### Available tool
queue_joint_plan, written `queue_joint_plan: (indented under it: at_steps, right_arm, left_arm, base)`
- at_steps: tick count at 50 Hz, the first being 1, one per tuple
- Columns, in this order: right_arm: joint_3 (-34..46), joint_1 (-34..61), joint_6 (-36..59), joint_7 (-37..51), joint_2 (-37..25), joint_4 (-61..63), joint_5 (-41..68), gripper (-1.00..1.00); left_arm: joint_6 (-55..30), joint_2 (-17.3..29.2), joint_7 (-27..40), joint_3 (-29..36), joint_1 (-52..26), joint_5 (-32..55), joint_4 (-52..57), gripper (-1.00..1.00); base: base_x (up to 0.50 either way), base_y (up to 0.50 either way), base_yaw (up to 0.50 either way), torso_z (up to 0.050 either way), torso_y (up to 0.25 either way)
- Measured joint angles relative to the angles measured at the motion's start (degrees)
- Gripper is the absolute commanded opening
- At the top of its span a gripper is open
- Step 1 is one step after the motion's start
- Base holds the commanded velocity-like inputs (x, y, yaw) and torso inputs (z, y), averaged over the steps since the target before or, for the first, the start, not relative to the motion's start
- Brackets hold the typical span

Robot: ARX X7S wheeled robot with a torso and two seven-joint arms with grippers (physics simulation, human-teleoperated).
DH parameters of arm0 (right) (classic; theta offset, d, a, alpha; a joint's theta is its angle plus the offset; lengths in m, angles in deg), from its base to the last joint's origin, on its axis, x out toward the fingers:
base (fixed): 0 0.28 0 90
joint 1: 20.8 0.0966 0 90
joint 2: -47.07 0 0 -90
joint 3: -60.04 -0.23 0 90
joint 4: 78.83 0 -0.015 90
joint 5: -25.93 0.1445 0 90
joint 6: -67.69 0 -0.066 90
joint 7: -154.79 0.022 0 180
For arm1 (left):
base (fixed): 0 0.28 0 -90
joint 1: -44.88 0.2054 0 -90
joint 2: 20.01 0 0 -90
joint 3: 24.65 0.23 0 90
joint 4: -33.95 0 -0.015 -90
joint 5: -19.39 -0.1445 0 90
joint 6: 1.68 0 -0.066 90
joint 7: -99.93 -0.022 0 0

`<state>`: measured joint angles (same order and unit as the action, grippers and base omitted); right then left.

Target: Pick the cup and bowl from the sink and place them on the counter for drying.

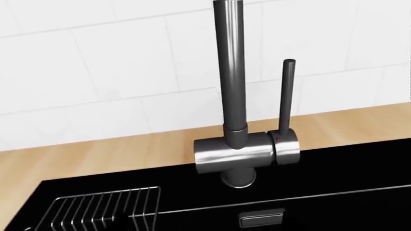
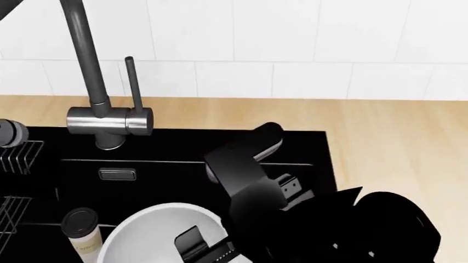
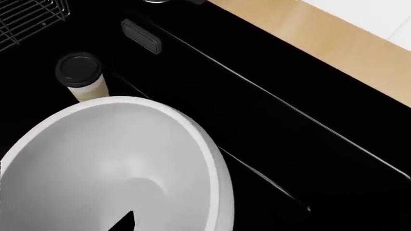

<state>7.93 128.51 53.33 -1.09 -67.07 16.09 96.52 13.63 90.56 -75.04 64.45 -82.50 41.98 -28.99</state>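
- Nearest, in the head view, the right arm (image 2: pixel 256 186) reaches down from the lower right into the sink (image 2: pixel 292 148). Its right claw (image 2: pixel 197 244) hangs over the inside of the bowl (image 2: pixel 146 230), at about 4 o'clock of the bowl's opening.
- Only a dark tip of that claw shows in the right wrist view, over the bowl's white inside. I cannot tell whether the claw is wide or narrow. It appears to hold nothing.
- The step in hand seems to be the first pick: taking the bowl. Neither item is out of the sink yet.
- The next move likely calls for lowering one finger inside the rim and one outside, closing on the bowl's wall, then lifting it clear.
- The bowl is large, glossy and white. It sits in the sink, its rim tilted toward the camera.
- The cup (image 2: pixel 82 230) stands upright just beside the bowl, at the bowl's 9 o'clock in the head view. It has a dark lid. Whether they touch is unclear.
- Farther back, a wire rack (image 2: pixel 18 156) sits at 10 o'clock and the faucet (image 2: pixel 109 120) at 11 o'clock.
- Farthest, the table (image 2: pixel 395 148) wraps the sink from 12 to 3 o'clock, a likely drop spot.
- The left claw is partly in view at the left edge of the head view; the left wrist view shows only the faucet, rack and tiled wall (image 1: pixel 96 57).
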Motion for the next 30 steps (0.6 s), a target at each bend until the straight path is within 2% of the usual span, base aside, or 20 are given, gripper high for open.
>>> queue_joint_plan:
  at_steps: [15,30]
  right_arm:
    - [5.1,-1.2,-5.1,-5.8,1.2,-5.8,-6.0,1.0]
    - [8.4,-1.5,-8.8,-10.2,2.4,-11.5,-9.7,1.0]
  left_arm:
    - [1.2,-1.5,1.4,1.3,0.4,-0.5,-1.1,1.0]
    - [1.1,2.3,-1.3,-3.1,3.0,1.5,0.4,1.0]
  base:
    - [0.0,0.0,0.0,0.0,0.0]
    - [0.0,0.0,0.0,0.0,0.0]
